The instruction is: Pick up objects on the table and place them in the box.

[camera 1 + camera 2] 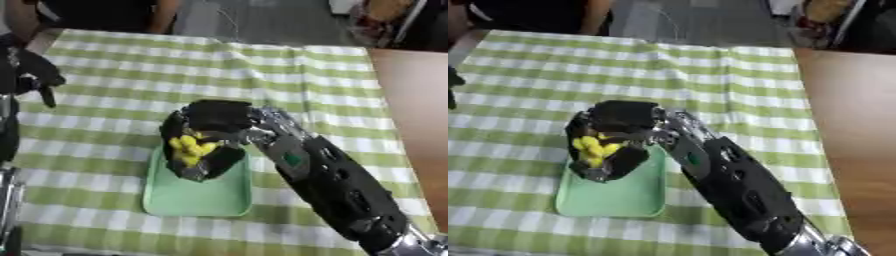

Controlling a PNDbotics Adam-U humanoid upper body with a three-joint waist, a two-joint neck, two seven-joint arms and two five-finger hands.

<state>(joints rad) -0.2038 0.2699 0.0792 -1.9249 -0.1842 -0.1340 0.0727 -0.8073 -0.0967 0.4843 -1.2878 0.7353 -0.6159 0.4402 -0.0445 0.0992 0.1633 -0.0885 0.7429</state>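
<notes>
Green-and-white checked cloth [262, 75] fills the frame, with your right hand [219, 131] at centre, directly over the far end of the green box [197, 197].
Its fingers curl round a yellow object [192, 148] that hangs well above the box floor, so the drop is straight down. The object's shape is hidden by the fingers. Your left hand [31, 70] sits upper left, cut off, fingers curled.
</notes>
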